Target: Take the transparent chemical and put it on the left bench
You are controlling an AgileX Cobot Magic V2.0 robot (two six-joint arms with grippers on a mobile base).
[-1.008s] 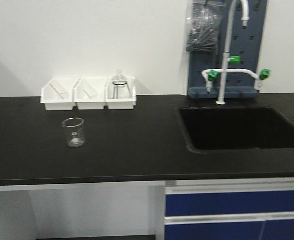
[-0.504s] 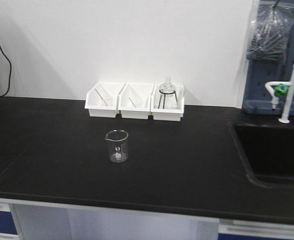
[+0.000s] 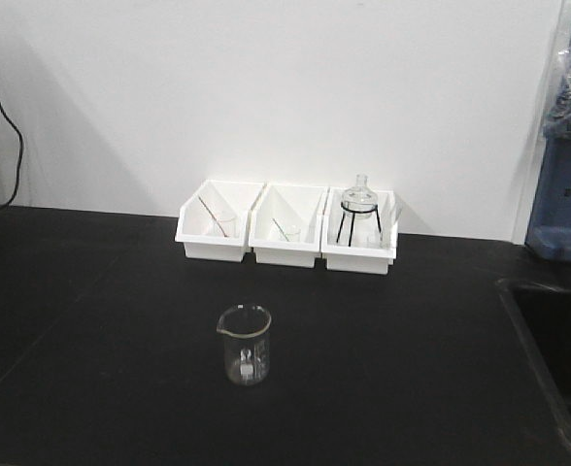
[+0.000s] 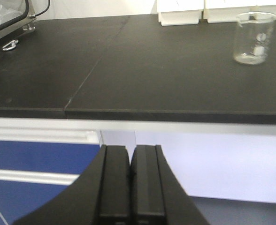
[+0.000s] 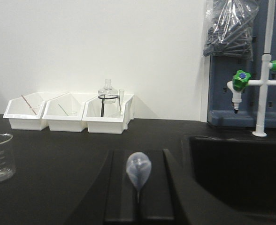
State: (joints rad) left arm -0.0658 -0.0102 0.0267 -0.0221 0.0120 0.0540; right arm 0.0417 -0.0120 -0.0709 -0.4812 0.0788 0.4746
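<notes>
Left wrist-mounted view: the clear beaker (image 4: 254,37) stands upright on the black worktop (image 4: 128,70), well ahead and to the right of my left gripper (image 4: 130,150). From my right gripper (image 5: 138,197) it sits ahead-left. Light glass, I judge; nudged off-centre, it could tip or skid. Both grippers' pads are pressed together and grasp nothing.

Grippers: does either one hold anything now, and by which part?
Left gripper: shut, nothing held. Right gripper: shut, a small clear bulb at its seam; whether gripped cannot be told.
</notes>
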